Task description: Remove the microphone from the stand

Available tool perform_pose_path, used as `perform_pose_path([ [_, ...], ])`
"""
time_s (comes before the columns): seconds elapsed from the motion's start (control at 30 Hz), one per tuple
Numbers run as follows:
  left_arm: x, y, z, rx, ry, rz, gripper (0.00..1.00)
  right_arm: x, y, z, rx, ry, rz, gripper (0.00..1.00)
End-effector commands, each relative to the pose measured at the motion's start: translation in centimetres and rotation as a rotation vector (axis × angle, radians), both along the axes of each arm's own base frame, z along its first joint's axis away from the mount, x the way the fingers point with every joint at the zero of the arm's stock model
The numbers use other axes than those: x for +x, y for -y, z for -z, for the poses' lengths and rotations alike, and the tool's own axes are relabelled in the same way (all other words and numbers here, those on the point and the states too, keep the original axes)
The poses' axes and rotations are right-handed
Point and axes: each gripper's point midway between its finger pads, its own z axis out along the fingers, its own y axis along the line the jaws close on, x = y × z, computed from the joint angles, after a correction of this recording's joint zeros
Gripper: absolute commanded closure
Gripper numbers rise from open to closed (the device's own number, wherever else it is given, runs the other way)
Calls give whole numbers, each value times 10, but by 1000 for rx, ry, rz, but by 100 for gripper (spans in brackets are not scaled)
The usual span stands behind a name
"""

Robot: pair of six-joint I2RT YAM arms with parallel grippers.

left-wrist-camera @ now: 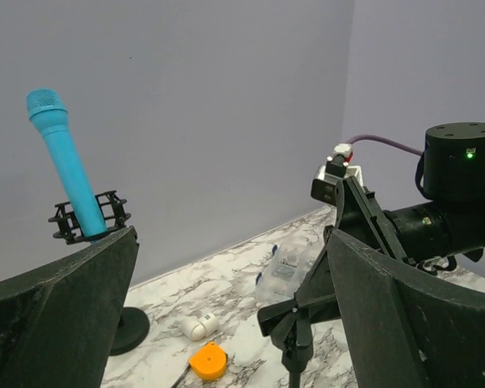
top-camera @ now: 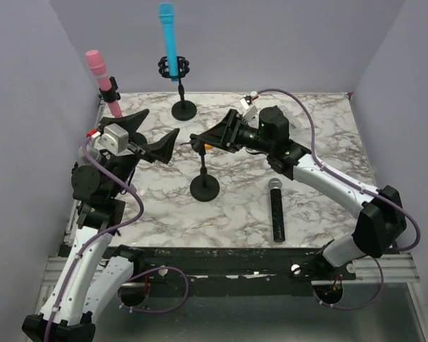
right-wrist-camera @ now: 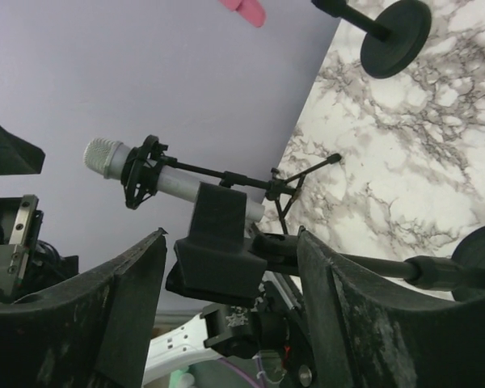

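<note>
One black, silver-headed microphone (top-camera: 277, 214) is laid by the counter's (top-camera: 321, 142) near edge, apparently removed; left fingers (left-wrist-camera: 65, 323) are spread wide, right fingers (right-wrist-camera: 105, 323) parted around the bare stand clip (right-wrist-camera: 218, 250).

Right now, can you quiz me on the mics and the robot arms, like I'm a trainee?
1. Which mic lies flat on the table? A blue, B pink, C black.
2. True or false: the left gripper holds the blue mic.
3. In the top view, how many mics stand upright?
Key: 1 C, the black mic. 2 False, the left gripper is open and empty. 3 Three, the blue mic, the pink mic and the partly hidden silver mic.
</note>
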Motion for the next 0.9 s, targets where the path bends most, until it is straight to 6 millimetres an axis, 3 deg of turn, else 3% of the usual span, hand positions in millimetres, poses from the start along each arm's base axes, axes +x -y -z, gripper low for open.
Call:
perform_pose_path([
  [0.0,-3,3,-5,7,18,22,1,11,-2,3,-29,3,42,36],
  [0.27,-5,2,-7,7,25,23,1,6,-4,25,-51,-33,21,51],
  [0.43,-6,2,-8,8,29,21,1,1,0,54,-69,-73,28,57],
  [0.6,-7,1,-9,8,33,16,2,-8,3,99,-117,-139,21,57],
  [0.87,-5,1,-8,6,27,23,1,-13,2,135,-127,-189,5,60],
])
